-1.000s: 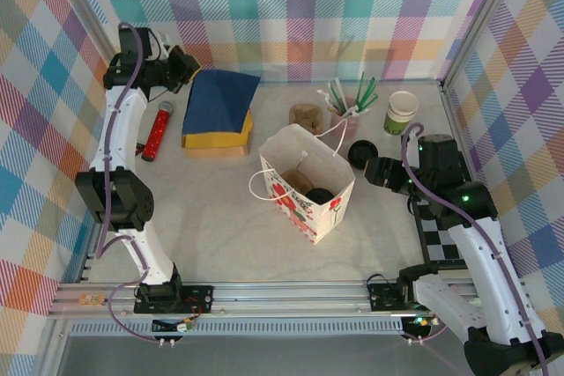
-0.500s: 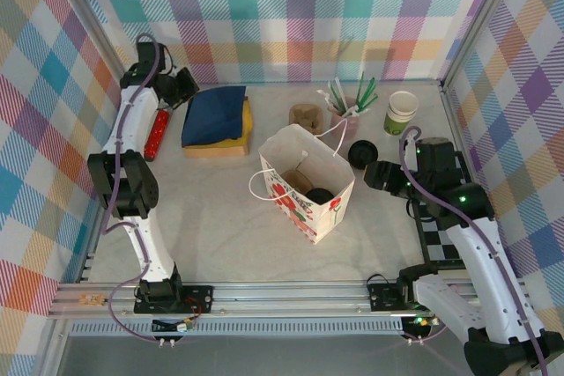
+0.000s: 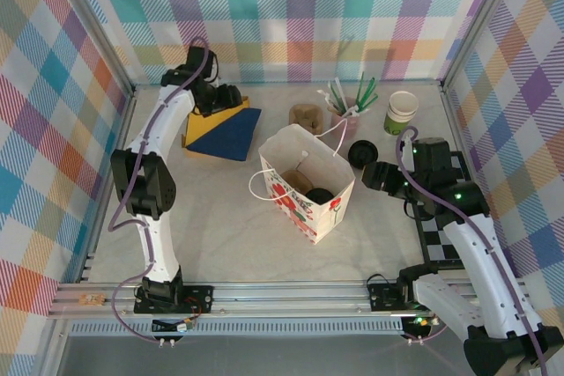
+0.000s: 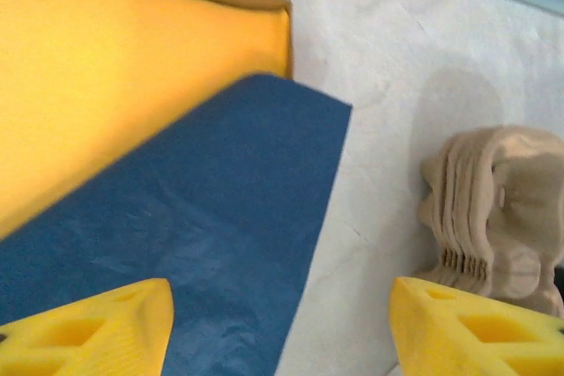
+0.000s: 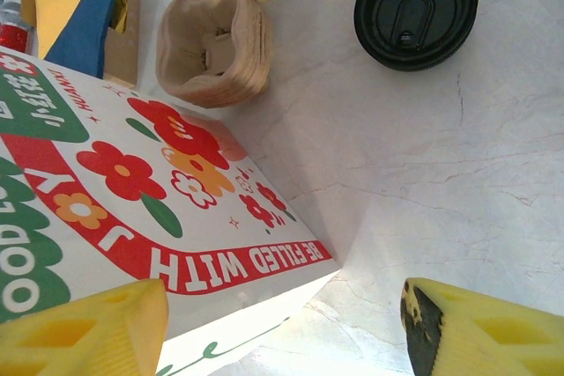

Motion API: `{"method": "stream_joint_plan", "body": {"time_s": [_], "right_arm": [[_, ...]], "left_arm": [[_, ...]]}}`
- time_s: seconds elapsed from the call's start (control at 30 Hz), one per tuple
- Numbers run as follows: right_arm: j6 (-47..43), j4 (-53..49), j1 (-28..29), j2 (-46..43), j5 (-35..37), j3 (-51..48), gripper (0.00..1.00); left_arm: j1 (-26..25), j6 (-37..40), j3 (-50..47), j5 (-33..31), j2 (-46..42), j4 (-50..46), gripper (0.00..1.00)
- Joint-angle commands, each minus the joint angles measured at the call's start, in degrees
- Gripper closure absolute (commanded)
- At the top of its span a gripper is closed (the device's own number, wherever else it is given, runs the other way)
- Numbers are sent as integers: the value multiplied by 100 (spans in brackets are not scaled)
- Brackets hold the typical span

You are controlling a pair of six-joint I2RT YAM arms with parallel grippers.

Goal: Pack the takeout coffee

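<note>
The takeout coffee (image 3: 319, 194) stands inside the white flowered paper bag (image 3: 306, 184) at mid-table; only its round black lid shows over the bag's rim. My left gripper (image 3: 226, 96) is at the back left, open (image 4: 282, 332) well above the edge of a blue napkin (image 4: 194, 217), with nothing between its fingers. My right gripper (image 3: 374, 173) hovers to the right of the bag, open (image 5: 282, 332) and empty, facing the bag's side (image 5: 132, 191).
A loose black lid (image 3: 360, 154) (image 5: 416, 8) lies on the table between the bag and my right gripper. At the back stand brown pulp carriers (image 3: 306, 115) (image 4: 493, 209), a cup of straws (image 3: 347, 108) and a lidless green-and-white cup (image 3: 402, 112). The napkin rests on a yellow stack (image 4: 106, 85).
My left arm swung right from the back-left corner to over the napkin stack and its gripper opened. The blue napkin slid askew toward the bag. The right arm stayed put.
</note>
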Motion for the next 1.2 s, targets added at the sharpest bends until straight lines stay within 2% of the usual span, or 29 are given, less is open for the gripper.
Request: {"method": "stream_joint_plan", "body": {"time_s": [0.0,0.1,0.17,0.3,0.33,0.5,0.63,1.17], "right_arm": [[-28,72,-38,-90,-49,-83,30],[-30,88,-31,-81,-40,-99,29],[-57,96,-35,-53,-40,-77,29],[-98,122,-37,9,-75,-34,29],[-98,131,-32,22,-92,-28,29],[-94,166,-42,41,-137,-63,29],[-101,157,-41,9,-102,-115,29],[-90,139,-36,-8,-66,-170,29]], "left_arm": [[113,200,625,-522,104,-370,32],[152,476,953,-575,303,-435,26],[150,814,1313,-504,646,-734,17],[191,1357,3127,-530,2042,-2323,15],[201,1430,3318,-511,2254,-2510,15],[355,1460,2656,-474,2384,-2259,15],[507,1355,2138,-130,2289,-1987,18],[574,1361,2033,164,2542,-1929,25]]}}
